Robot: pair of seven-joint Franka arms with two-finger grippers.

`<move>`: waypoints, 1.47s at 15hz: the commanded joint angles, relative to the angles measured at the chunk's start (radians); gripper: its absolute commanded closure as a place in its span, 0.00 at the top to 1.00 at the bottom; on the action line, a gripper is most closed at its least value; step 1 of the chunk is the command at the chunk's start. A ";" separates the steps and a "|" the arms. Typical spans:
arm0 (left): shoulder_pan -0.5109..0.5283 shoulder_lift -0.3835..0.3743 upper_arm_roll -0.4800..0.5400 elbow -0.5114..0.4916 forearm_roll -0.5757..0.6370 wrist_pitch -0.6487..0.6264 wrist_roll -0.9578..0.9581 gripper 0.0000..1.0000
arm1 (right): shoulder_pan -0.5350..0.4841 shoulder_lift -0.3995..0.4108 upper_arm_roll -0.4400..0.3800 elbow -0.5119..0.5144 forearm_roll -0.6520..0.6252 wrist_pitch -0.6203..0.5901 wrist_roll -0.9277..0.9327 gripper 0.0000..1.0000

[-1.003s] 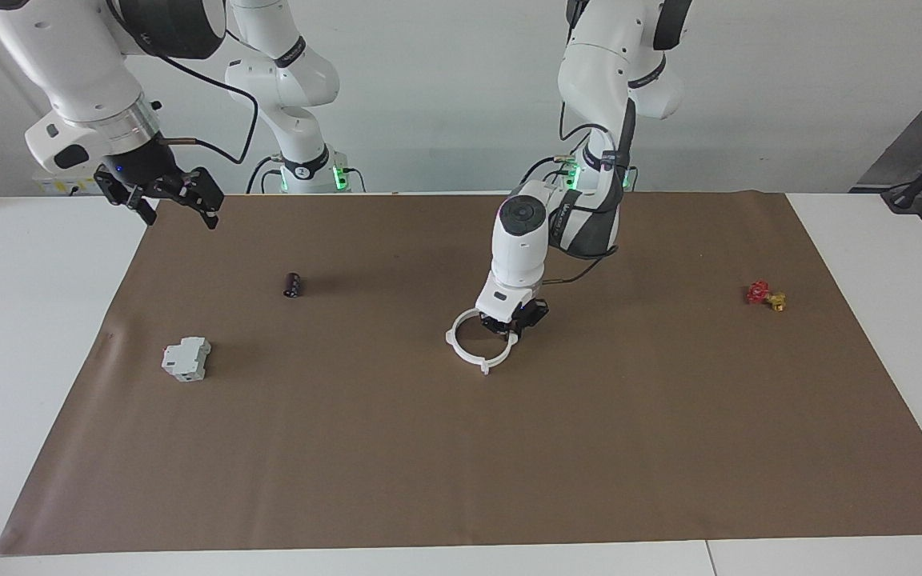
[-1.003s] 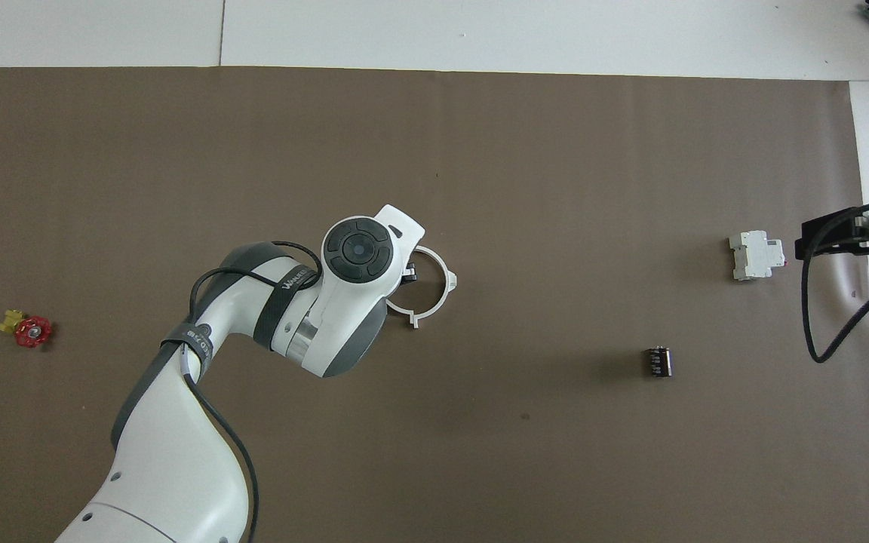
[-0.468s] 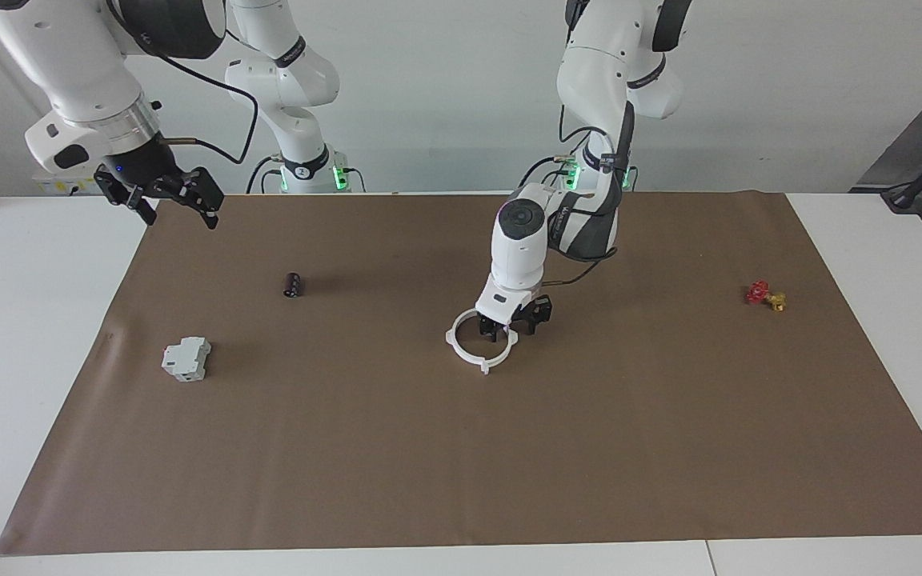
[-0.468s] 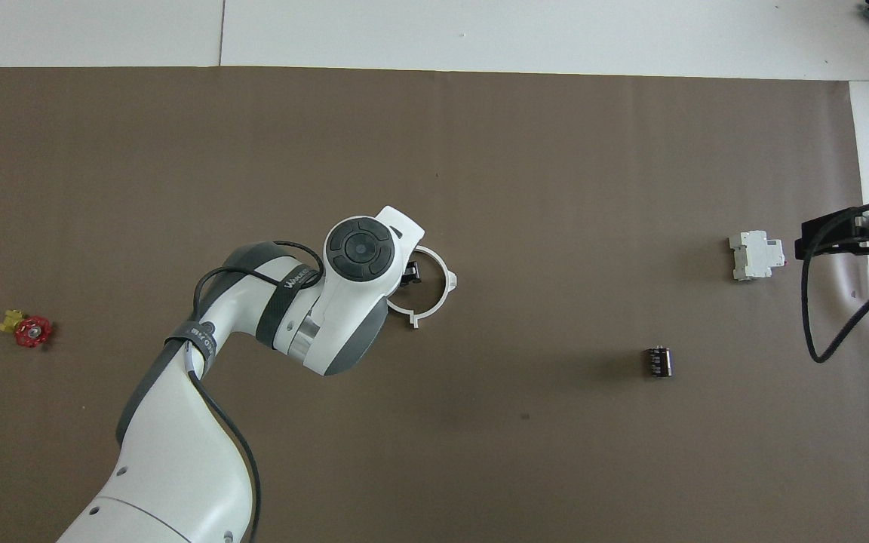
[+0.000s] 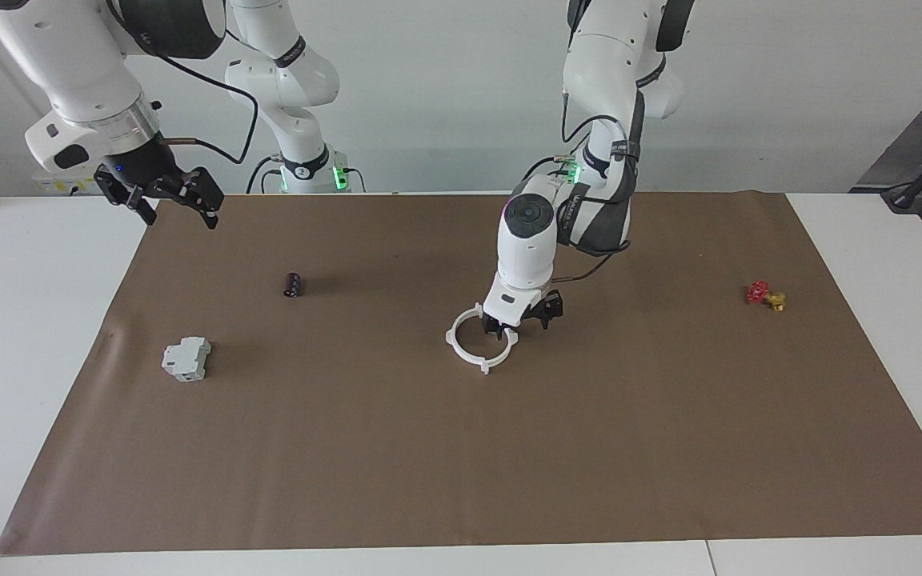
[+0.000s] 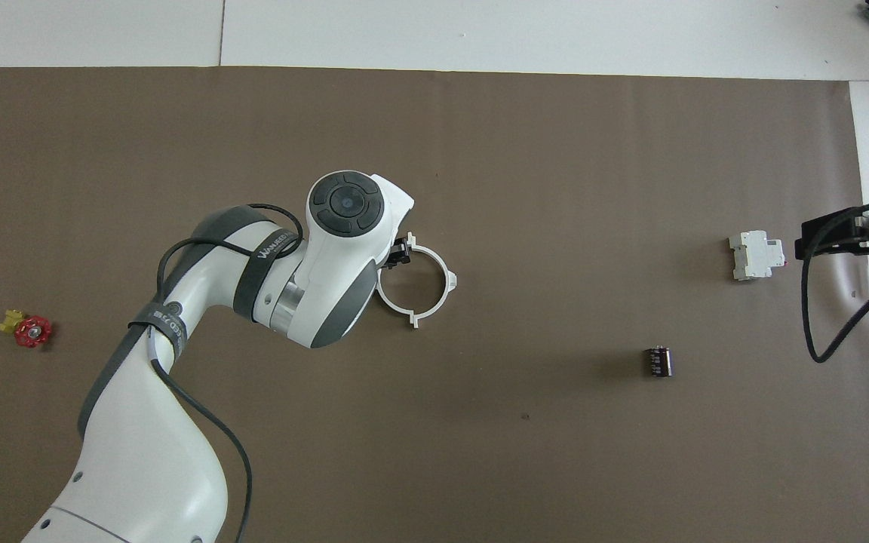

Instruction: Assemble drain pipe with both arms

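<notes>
The right arm's black two-finger pincer [image 5: 158, 194] hangs in the air over the brown paper mat's [image 5: 461, 448] edge at the right arm's end of the desk [image 5: 29, 320]; its fingers stand spread and hold nothing. This arm waits. On the mat, a small dark cylinder [image 5: 292, 285] lies toward that same end. The small red-and-gold valve-like piece [image 5: 765, 295] lies at the left arm's end of the mat.

The left arm's black two-finger pincer [image 5: 522, 318] is low over the middle of the mat, its fingers parted and gripping nothing. It sits above the rim of the thin white plastic ring with outer tabs [image 5: 482, 339], on the part of the ring farthest from the robots and toward the left arm's end. The ring lies flat on the mat, apart from the fingers as far as the facing view shows.

Farther from the robots than the cylinder, a grey-white blocky box [image 5: 186, 358] rests on the mat.
</notes>
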State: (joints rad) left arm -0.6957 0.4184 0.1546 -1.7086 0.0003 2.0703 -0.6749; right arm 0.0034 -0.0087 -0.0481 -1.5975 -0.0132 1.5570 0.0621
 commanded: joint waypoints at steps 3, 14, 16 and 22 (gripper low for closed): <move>0.070 -0.073 -0.003 0.024 0.009 -0.131 0.096 1.00 | -0.005 -0.027 0.004 -0.035 0.021 0.023 0.004 1.00; 0.436 -0.308 -0.003 0.026 0.010 -0.346 0.553 1.00 | -0.005 -0.028 0.004 -0.035 0.021 0.023 0.004 1.00; 0.511 -0.343 -0.003 0.030 0.009 -0.370 0.656 1.00 | -0.005 -0.027 0.004 -0.035 0.021 0.023 0.005 1.00; 0.613 -0.362 0.000 0.150 0.006 -0.492 0.753 1.00 | -0.005 -0.028 0.004 -0.035 0.021 0.023 0.005 1.00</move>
State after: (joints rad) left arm -0.0947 0.0486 0.1672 -1.6114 0.0019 1.6222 0.0693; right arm 0.0034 -0.0087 -0.0481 -1.5976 -0.0132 1.5570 0.0621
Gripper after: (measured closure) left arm 0.000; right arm 0.000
